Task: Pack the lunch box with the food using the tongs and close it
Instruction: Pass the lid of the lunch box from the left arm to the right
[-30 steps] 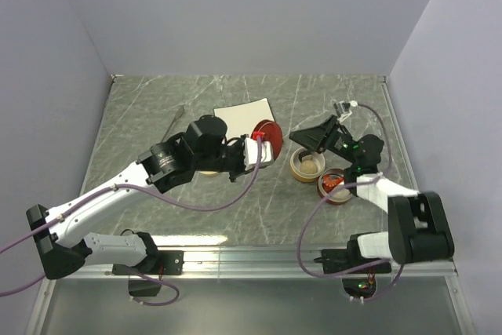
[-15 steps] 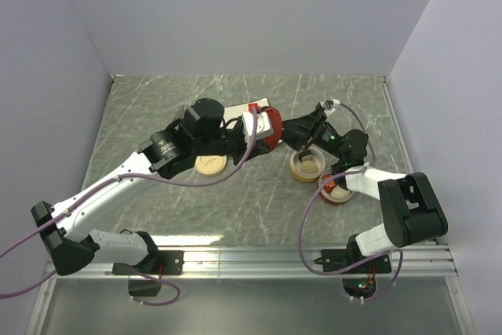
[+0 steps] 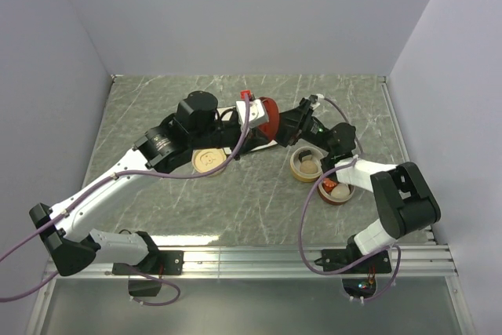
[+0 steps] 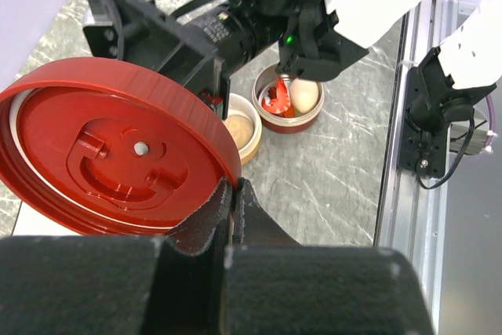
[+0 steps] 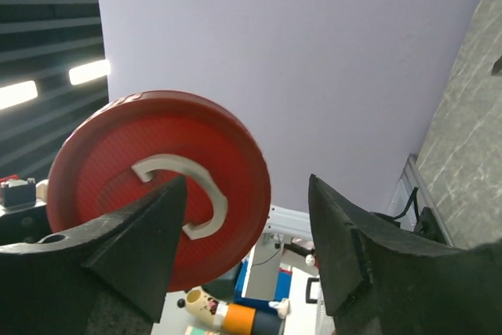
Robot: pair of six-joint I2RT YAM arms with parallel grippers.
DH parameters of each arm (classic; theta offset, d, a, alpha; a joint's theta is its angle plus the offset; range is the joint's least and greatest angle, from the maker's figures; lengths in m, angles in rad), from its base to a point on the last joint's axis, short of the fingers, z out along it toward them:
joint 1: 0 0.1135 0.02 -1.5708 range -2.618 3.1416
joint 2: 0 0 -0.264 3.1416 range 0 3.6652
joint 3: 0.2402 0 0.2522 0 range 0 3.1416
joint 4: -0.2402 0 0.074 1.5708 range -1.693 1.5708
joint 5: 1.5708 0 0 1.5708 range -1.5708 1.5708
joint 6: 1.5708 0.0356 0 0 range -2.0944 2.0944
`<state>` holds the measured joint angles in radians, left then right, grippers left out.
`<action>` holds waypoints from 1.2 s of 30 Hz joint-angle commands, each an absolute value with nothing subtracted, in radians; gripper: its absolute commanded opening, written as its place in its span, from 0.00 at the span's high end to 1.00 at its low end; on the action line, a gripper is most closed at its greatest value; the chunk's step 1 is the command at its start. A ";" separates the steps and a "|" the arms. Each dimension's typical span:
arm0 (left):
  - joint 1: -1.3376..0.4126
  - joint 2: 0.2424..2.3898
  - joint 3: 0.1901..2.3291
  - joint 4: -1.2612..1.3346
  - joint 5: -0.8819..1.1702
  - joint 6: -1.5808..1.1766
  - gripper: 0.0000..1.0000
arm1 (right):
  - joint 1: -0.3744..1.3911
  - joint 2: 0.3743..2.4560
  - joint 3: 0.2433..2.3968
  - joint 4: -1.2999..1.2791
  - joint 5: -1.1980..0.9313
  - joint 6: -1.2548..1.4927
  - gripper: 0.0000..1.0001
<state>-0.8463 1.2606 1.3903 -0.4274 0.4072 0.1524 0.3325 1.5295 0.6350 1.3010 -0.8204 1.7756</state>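
Observation:
The lunch box's red lid (image 3: 268, 114) hangs tilted in the air, and my left gripper (image 4: 233, 186) is shut on its rim. Its ribbed underside (image 4: 118, 147) faces the left wrist camera. My right gripper (image 3: 292, 127) is open right beside the lid, whose top with the white handle (image 5: 157, 186) sits by the left finger (image 5: 149, 233). On the table stand the beige tier (image 3: 306, 166) holding a beige ball (image 4: 239, 129) and the red tier (image 3: 336, 188) holding the shrimp (image 4: 276, 100) and white egg (image 4: 304, 96). The tongs are hidden.
A tan disc (image 3: 208, 160) lies flat on the table under my left arm. The white plate (image 3: 269, 143) is mostly covered by the arm and lid. A metal rail (image 3: 259, 255) runs along the near edge; walls close in on three sides.
My left arm has lifted the red lid up and toward the far side. My right gripper has swung left to meet it, its jaws narrowing slightly.

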 commanded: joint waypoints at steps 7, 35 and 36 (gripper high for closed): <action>-0.825 1.259 1.424 -0.360 0.460 0.106 1.00 | 0.353 1.523 0.695 1.767 -0.805 1.825 0.36; -0.514 1.442 1.802 -0.773 0.897 0.026 1.00 | 0.281 1.307 0.788 0.952 -0.989 0.711 0.32; -0.511 1.440 1.798 -0.766 0.900 0.025 1.00 | 0.287 1.313 0.799 0.971 -1.005 0.760 0.32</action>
